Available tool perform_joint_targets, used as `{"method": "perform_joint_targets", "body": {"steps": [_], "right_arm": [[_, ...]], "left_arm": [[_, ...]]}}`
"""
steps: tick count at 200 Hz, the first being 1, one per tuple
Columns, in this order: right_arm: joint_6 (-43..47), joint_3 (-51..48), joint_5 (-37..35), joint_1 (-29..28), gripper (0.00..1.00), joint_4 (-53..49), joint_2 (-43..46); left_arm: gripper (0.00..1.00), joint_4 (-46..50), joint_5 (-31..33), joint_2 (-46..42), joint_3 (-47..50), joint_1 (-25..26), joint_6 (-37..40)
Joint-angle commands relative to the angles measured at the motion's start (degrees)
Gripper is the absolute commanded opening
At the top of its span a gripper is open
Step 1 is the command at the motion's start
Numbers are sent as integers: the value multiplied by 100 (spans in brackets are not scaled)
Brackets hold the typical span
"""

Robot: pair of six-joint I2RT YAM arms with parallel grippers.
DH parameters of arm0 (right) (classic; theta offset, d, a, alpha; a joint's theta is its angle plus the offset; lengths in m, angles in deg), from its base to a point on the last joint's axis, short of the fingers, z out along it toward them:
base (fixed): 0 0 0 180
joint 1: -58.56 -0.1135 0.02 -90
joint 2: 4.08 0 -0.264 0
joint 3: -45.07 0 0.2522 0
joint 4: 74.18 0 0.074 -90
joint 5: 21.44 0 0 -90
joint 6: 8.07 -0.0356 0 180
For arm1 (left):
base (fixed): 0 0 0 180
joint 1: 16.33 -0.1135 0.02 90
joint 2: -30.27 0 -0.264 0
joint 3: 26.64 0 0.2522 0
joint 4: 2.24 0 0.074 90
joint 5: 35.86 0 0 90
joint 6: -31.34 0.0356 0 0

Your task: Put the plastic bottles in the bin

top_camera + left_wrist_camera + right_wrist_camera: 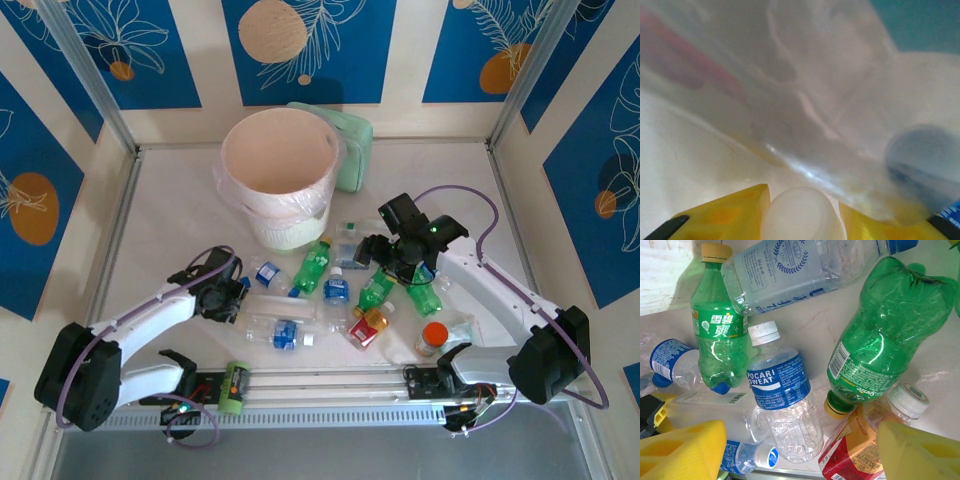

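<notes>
The desk (pixel 170 230) is carrying everything; the bin (pixel 280 232) is standing at its far side, showing no bottle inside; the plastic bottles (pixel 340 290) are lying scattered on the desk in front of it, between the two arms. A pick-up is in hand: the left jaws are pinching narrowly on a clear bottle (pixel 280 306), at what I am taking for its white cap (pixel 801 215); the right jaws are hanging wide open and empty over a green bottle (pixel 880 335) and a blue-labelled bottle (pixel 780 390). Next, I am judging, the left arm is needing to lift clear and carry over the bin's rim before letting go.
</notes>
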Motion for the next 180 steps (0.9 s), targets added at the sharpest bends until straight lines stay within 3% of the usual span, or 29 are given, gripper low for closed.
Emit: {"method": "perform_joint_targets", "body": {"steps": [1,61,114,180], "right_arm": [[-83,-10,66,-44,79,8,55],[-83,7,5,-53,79,15,121],[-58,127,-187,-26,79,-42,321],[-88,70,-202,417,79,-70,881]], "left_arm": [[37,41,-129,-185,75,-53,-281],[25,-5,-290,-750,-79,-50,-125],[19,352,-567,-1170,-436,-55,454],[15,-38,-910,-1397,-1245,-62,1205]]}}
